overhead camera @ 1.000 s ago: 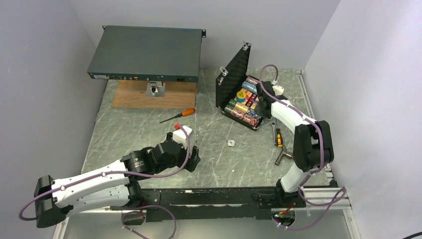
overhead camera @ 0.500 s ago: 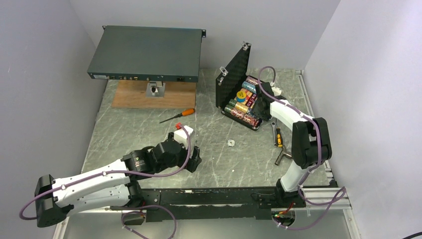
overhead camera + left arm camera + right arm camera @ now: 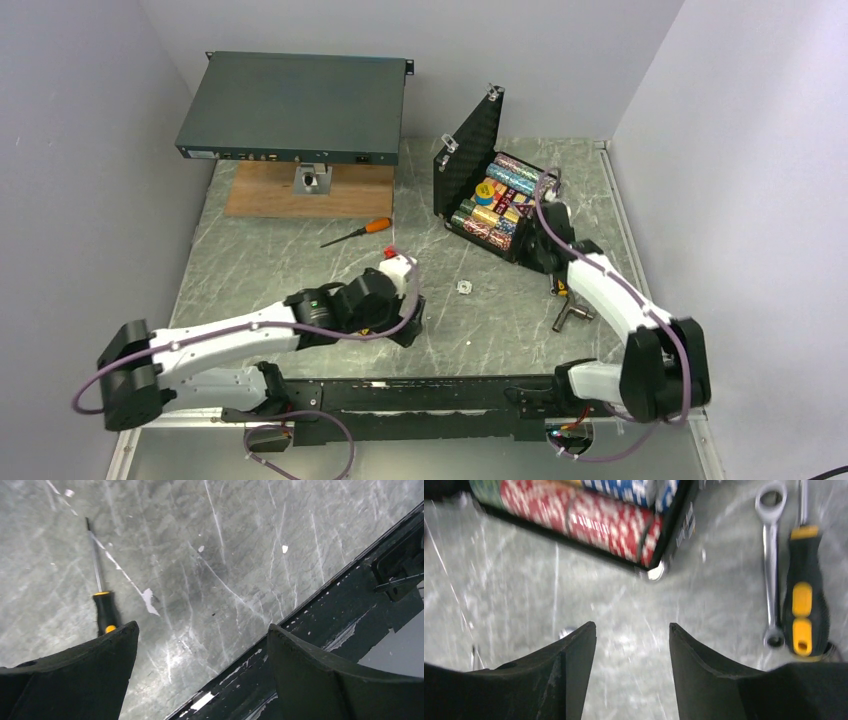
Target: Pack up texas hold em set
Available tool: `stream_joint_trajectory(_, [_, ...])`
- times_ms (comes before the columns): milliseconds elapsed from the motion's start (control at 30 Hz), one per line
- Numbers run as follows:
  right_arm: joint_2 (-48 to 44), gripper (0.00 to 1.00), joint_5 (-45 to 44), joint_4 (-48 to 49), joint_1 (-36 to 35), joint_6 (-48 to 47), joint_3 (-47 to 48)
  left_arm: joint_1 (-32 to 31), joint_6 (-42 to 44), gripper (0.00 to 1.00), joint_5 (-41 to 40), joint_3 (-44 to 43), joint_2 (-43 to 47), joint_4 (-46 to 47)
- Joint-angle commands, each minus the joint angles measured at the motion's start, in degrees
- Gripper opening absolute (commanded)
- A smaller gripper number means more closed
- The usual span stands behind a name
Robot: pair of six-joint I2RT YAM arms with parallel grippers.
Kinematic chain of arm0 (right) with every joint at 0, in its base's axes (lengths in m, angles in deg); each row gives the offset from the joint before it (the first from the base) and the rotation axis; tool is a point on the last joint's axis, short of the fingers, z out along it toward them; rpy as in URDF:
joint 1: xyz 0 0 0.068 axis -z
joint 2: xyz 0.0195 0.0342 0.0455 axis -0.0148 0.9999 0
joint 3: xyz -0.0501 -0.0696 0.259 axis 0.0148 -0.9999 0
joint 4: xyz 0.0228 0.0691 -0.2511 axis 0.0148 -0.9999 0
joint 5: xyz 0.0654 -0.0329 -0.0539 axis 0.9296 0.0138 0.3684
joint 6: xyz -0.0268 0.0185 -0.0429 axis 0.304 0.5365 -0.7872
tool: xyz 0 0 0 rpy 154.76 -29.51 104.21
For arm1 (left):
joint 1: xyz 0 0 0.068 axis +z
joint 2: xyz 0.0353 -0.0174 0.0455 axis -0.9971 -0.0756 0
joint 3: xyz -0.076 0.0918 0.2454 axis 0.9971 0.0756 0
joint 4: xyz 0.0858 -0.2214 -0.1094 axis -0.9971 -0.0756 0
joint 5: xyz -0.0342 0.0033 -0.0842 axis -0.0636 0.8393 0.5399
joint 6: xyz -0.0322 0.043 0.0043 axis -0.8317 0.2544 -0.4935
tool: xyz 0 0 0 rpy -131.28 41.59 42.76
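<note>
The black hinged case [image 3: 468, 150] stands open at the back right, with multicoloured chip rows [image 3: 497, 200] packed in its tray. My right gripper [image 3: 538, 258] hovers just in front of the case's near corner, open and empty. In the right wrist view that gripper [image 3: 632, 626] hangs over bare table below the red-and-white chip row [image 3: 604, 522] and the metal corner [image 3: 656, 572]. One loose whitish chip [image 3: 464, 287] lies on the table between the arms. My left gripper [image 3: 411, 326] is wide open and empty near the front rail, as the left wrist view [image 3: 202, 627] confirms.
An orange-handled screwdriver [image 3: 362, 229] lies mid-table. A black-and-yellow screwdriver [image 3: 804, 595] and a wrench [image 3: 771, 555] lie right of the case. A dark-green rack unit [image 3: 295, 105] rests on a wooden board [image 3: 300, 192] at the back left. The front rail [image 3: 325, 610] borders the table.
My right gripper has drawn back out of the case toward the near side and opened. The left arm has swung right, toward the loose chip.
</note>
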Motion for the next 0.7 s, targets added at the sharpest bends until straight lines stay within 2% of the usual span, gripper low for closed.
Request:
stream_joint_trajectory(0, [-12.49,0.58,3.37,3.46,-0.35,0.50,-10.24,0.16,-2.47,0.99,4.42,-7.00,-10.71,1.34])
stream_joint_trajectory(100, [-21.60,0.58,-1.83,2.54,-0.20,4.79,-16.16,0.11,-2.72,0.99,3.62,-13.20,-20.89,-0.53])
stream_joint_trajectory(267, [-33.23,0.54,-6.83,-4.27,-0.17,11.02,-18.94,0.18,-1.23,0.85,2.55,-26.15,-37.22,-3.80])
stream_joint_trajectory(367, [-38.39,0.54,-7.15,-7.26,-0.15,12.44,-19.04,0.17,-0.52,0.81,2.05,-32.74,-44.29,-4.32])
stream_joint_trajectory(533, [-45.03,0.53,-7.72,-9.86,-0.19,12.37,-19.77,0.18,0.27,0.81,-1.89,-45.93,-54.81,-10.07])
stream_joint_trajectory(667, [-47.35,0.53,-5.91,-9.50,-0.14,12.69,-20.67,0.15,0.62,0.83,-5.04,-49.02,-58.83,-10.01])
